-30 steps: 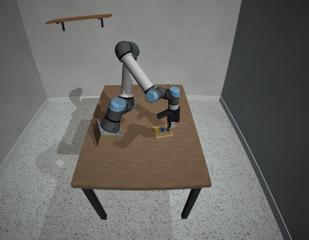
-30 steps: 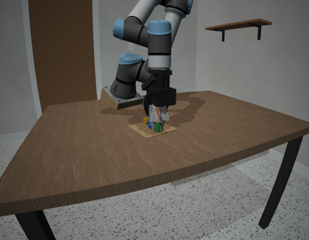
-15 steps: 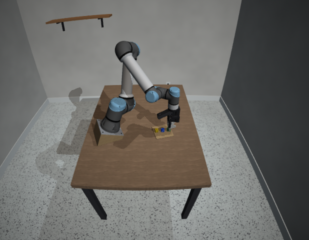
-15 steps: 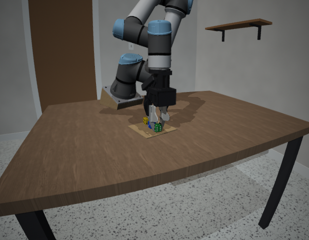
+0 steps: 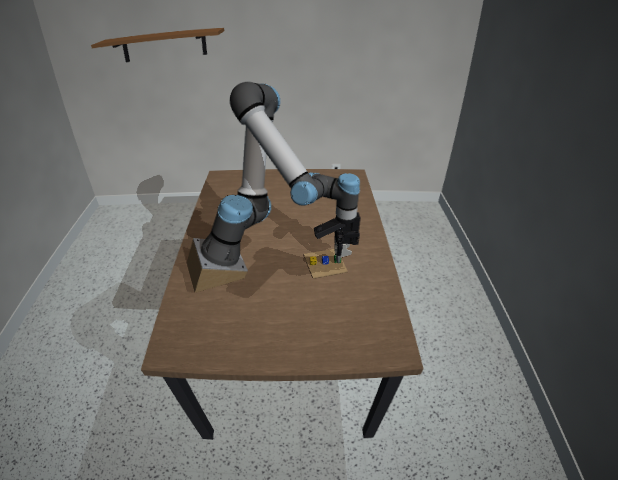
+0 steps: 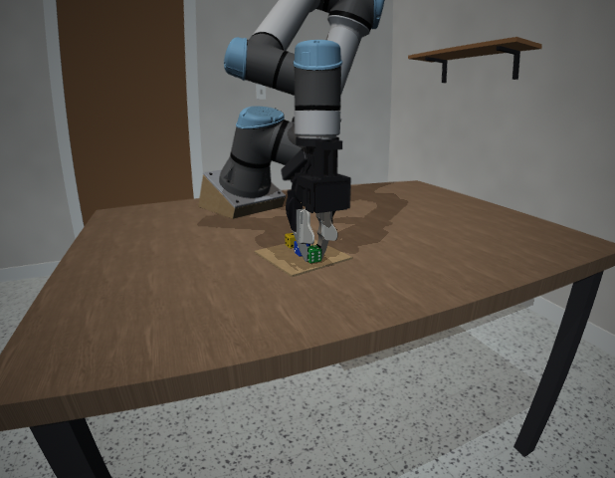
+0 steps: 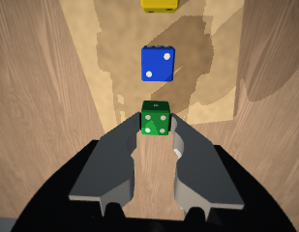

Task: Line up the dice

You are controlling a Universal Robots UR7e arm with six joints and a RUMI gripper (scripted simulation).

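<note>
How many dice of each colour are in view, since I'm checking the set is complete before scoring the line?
Yellow die: 1
Blue die: 1
Green die, between the fingers of the pincer: 1
Total: 3 dice

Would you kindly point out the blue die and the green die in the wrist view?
Blue die [image 7: 158, 64]: wrist view, its top face.
Green die [image 7: 155, 124]: wrist view, its four-pip face.
</note>
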